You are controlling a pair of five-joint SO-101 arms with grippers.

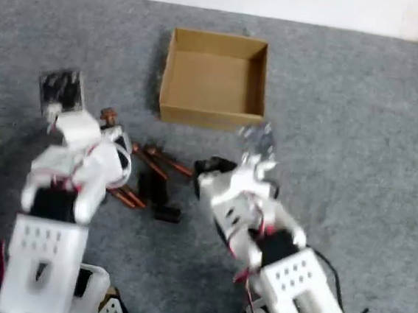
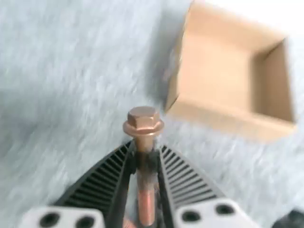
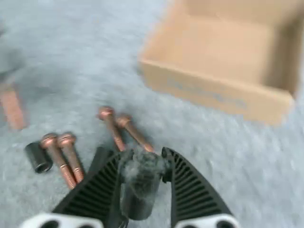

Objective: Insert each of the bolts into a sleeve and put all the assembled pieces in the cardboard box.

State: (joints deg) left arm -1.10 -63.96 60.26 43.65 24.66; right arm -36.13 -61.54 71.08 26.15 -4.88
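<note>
Gripping copper-coloured flanged bolt (image 2: 144, 124) by its shank in left jaws, head free; pinching black cylindrical sleeve (image 3: 140, 183) in right jaws, likely for mating, short of open brown cardboard box (image 1: 210, 117).

Grey carpet (image 1: 347, 103) under cardboard box (image 1: 210, 117), bolts (image 1: 167, 164), sleeves (image 3: 38, 157)

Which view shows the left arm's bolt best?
Left wrist view: the bolt stands close up, gripped between the jaws, hex head clear. High view shows it small and blurred; right wrist view, perhaps its blurred shaft at the edge.
</note>
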